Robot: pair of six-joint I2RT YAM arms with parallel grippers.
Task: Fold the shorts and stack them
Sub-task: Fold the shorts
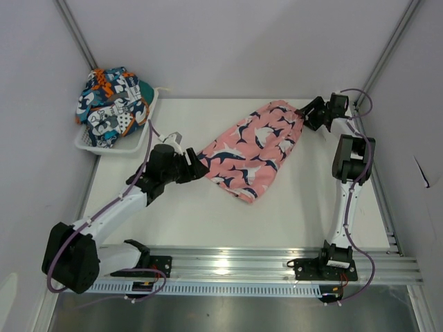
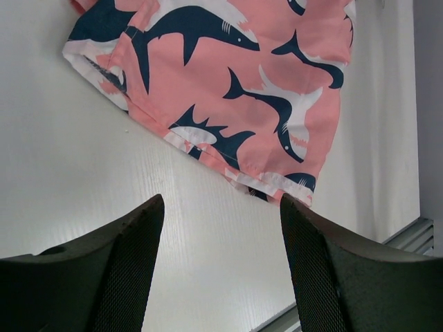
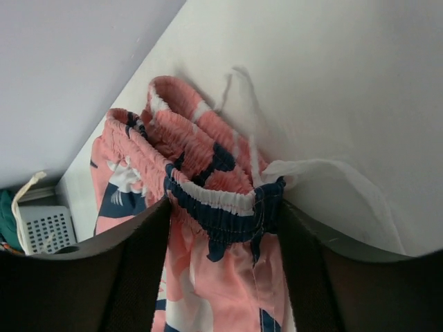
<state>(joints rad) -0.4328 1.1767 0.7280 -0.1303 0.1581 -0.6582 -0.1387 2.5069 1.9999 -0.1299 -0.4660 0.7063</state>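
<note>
Right gripper (image 3: 223, 235) is at the far right of the counter (image 1: 208, 214). Its fingers bracket the bunched waistband (image 3: 214, 200) of the pink shark-print shorts (image 1: 256, 149) and touch it on both sides. I can't tell whether it's actually clamped.

Left gripper (image 2: 221, 207) is wide, holding nothing, raised over the counter just short of the leg hem.

The pink shorts lie diagonally mid-counter, rumpled, not folded. The patchwork shorts (image 1: 114, 104) are heaped in the white basket (image 1: 131, 151) at the far left corner, untouched.

The drawstring (image 3: 250, 145) trails loose behind the waistband.

My read: step one, getting hold of the first pair to spread it flat. Next I need a confirmed pinch on the waistband and the left gripper on the hem, then a pull apart to tension the fabric. The drawstring could snag.
</note>
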